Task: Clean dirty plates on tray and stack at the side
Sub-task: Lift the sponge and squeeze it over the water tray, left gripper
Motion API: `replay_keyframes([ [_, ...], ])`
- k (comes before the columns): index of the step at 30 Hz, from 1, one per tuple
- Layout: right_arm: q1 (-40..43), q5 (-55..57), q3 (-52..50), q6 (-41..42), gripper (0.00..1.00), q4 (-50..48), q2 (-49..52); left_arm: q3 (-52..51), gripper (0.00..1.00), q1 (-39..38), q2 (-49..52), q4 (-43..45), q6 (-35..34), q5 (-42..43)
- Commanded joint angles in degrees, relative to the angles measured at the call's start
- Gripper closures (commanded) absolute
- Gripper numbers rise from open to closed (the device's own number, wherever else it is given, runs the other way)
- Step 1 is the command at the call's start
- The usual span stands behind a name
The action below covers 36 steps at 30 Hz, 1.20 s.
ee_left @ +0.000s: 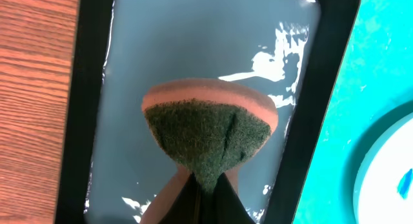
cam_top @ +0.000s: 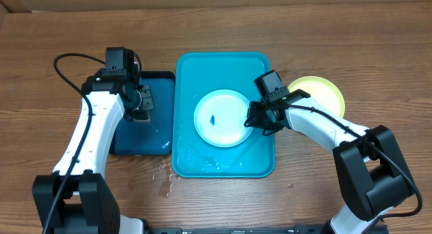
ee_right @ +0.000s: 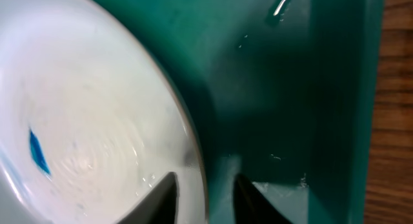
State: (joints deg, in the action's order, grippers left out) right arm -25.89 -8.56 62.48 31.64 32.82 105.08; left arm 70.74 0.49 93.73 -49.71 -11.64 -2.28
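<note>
On the wooden counter the turquoise tray sits in the middle, with a smaller dark tray of water touching its left side. A white plate lies flat in the turquoise tray, and a yellow-green plate rests on the counter just beside the tray's right edge. The right end effector straddles the white plate's right rim, jaws partly apart and not visibly pinching it. The left end effector is clamped on a sponge over the water. Judging by this, the rim wants a firm pinch first, then the sponge's green face should rub the blue smear lightly so the plate doesn't slide
</note>
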Motion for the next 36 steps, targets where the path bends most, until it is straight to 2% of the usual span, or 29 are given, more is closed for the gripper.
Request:
replay_keyframes([
  [1,0.46,0.48,0.92,0.09,0.59,-1.16,-1.14,-0.63,0.96,0.22,0.68,0.17,-0.81,0.87],
  [3,0.85,0.55,0.92,0.09,0.61,-1.95,-1.14,-0.63,0.96,0.22,0.68,0.02,-0.81,0.85],
  [5,1.07,0.55,0.92,0.09,0.74,-2.01,-1.14,-0.63,0.96,0.22,0.68,-0.35,-0.79,0.83],
  [7,1.05,0.57,0.92,0.11,0.93,-1.99,-1.14,-0.63,0.96,0.24,0.68,-0.72,-0.81,0.83],
  [8,1.05,0.57,0.92,0.11,0.96,-1.97,-1.14,-0.63,0.96,0.24,0.68,-0.85,-0.79,0.81],
  [16,1.05,0.55,0.92,5.90,0.94,0.31,-1.14,-0.63,0.96,0.22,0.68,-0.90,-0.81,0.83],
  [18,1.05,0.87,0.92,5.88,0.74,-0.09,-1.14,-0.63,0.96,0.22,0.68,-0.90,-0.81,0.83],
  [20,1.05,1.53,0.92,5.88,0.69,-0.90,-1.14,-0.63,0.96,0.20,0.68,-0.90,-0.81,0.83],
  [21,1.05,1.90,0.92,5.88,0.70,-1.18,-1.14,-0.63,0.96,0.22,0.68,-0.90,-0.81,0.83],
  [23,1.05,2.10,0.92,5.88,0.92,-1.49,-1.14,-0.63,0.96,0.22,0.68,-0.90,-0.79,0.81],
  [24,1.05,2.08,0.92,5.88,0.96,-1.44,-1.14,-0.63,0.96,0.22,0.68,-0.92,-0.76,0.81],
  [36,0.83,0.50,0.92,5.90,0.96,-0.11,-1.14,-0.72,0.96,0.22,0.68,-0.94,-0.57,0.37],
])
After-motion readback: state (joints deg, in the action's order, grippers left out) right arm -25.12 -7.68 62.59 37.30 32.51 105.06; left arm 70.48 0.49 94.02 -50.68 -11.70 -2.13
